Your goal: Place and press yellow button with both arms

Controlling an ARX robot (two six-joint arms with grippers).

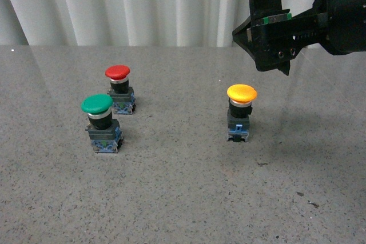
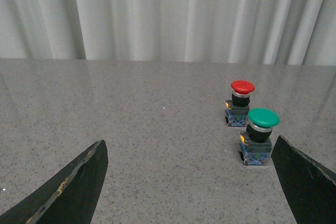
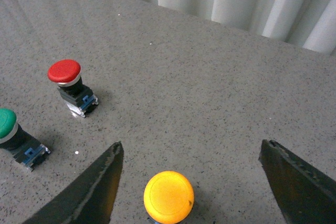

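Note:
The yellow button (image 1: pixel 241 106) stands upright on the grey table, right of centre, with nothing touching it. My right gripper (image 1: pixel 260 38) hangs open above it and slightly to the right, well clear of the cap. Seen from the right wrist, the yellow button (image 3: pixel 168 196) lies below the open right gripper (image 3: pixel 191 182), between its spread fingers (image 3: pixel 100 182) and closer to that one. The left arm is out of the front view. In the left wrist view my left gripper (image 2: pixel 191 192) is open and empty, well above the table, and the yellow button does not show there.
A green-capped button (image 1: pixel 98 119) and a red-capped button (image 1: pixel 119 87) stand close together at the left of the table. The green button (image 2: pixel 261 132) is well beyond the left fingers (image 2: pixel 304 182). A white curtain (image 1: pixel 143 4) hangs behind the table.

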